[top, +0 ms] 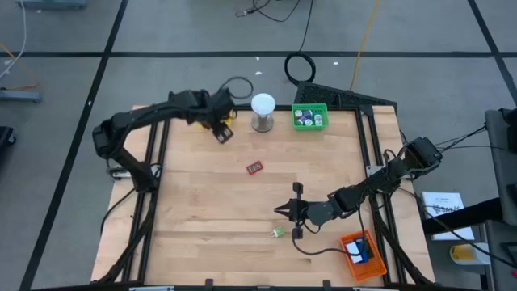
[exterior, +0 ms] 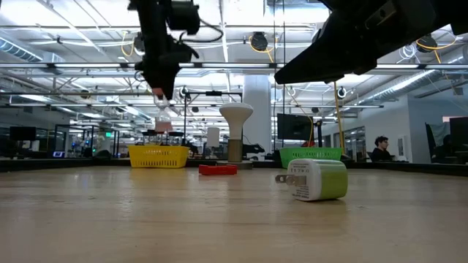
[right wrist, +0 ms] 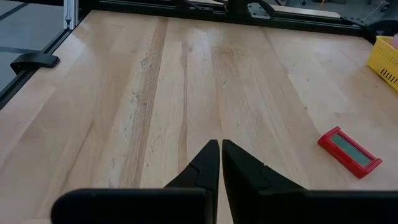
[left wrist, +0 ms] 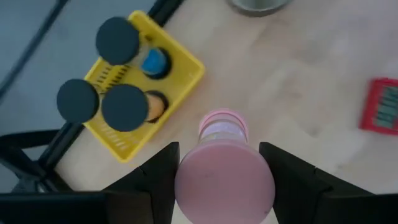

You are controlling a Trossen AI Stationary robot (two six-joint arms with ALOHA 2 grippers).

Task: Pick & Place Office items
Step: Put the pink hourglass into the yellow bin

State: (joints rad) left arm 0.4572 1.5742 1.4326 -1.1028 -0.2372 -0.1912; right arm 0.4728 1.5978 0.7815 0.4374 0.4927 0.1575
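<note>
Pink roll (left wrist: 224,177) between left fingers (left wrist: 158,180)

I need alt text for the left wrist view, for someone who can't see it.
The left pincer grips a pink cylindrical tube between its dark fingers above the wooden table. Beside it sits a yellow plastic tray holding three black round caps and a blue item; a flat red rectangular item lies farther off.

- No words, brands or numbers clear enough to read anywhere.
- Dark marks on the white paper (top: 442,203) lying beside the table, too small to read.
- A grey screen on the red block (right wrist: 349,151), with digit-like marks too blurred to read.
- Tiny grey print on the white face of the green-and-white plug (exterior: 316,180), too blurred to read.
</note>
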